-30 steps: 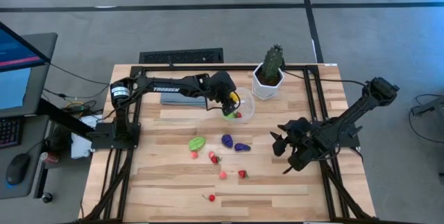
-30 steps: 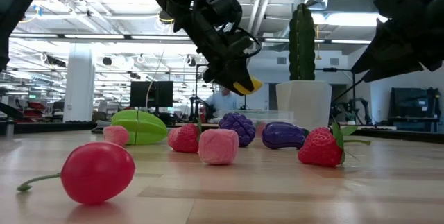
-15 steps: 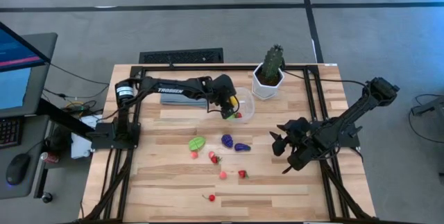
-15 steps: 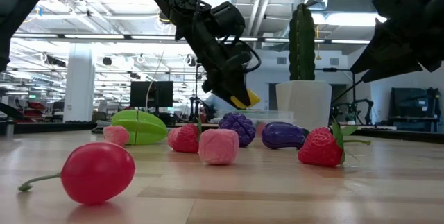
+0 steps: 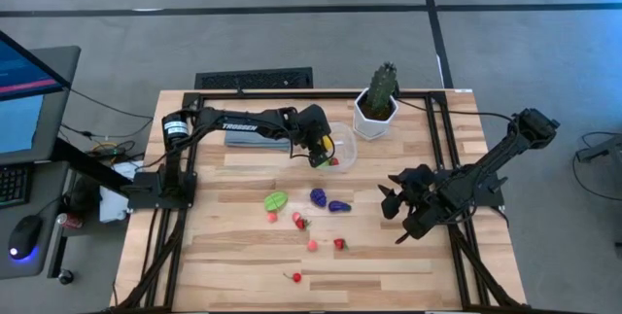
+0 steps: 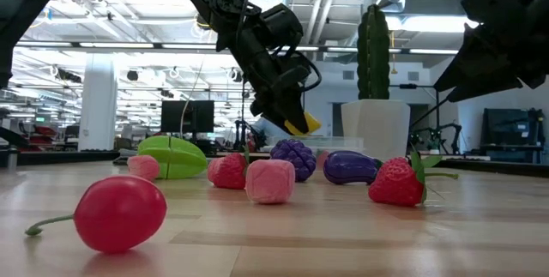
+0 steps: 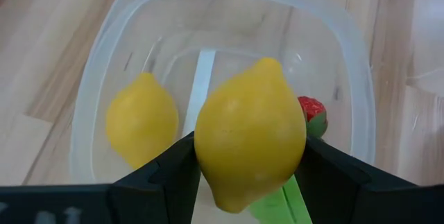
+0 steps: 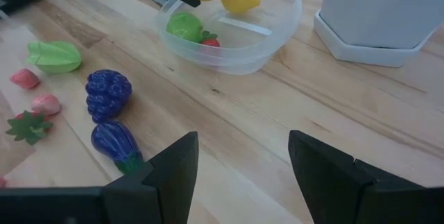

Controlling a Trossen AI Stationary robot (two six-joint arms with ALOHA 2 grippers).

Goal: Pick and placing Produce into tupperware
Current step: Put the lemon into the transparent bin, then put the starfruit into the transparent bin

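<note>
Left gripper [image 7: 250, 182] angled down over square clear plastic tupperware [image 5: 338, 146] at table's far centre, pinching yellow toy lemon [image 7: 250, 141], right gripper [image 8: 239, 165] hovering near right, fingers spread, empty.

Left arm stretched across the table's far side, wrist pitched down, left gripper [image 5: 322, 149] hanging low with its dark fingers [image 7: 173, 175] clamped on a yellow lemon [image 7: 250, 132]. Right arm folded at the table's right edge, right gripper [image 5: 390, 203] above the tabletop, jaws apart, nothing between them.
</note>
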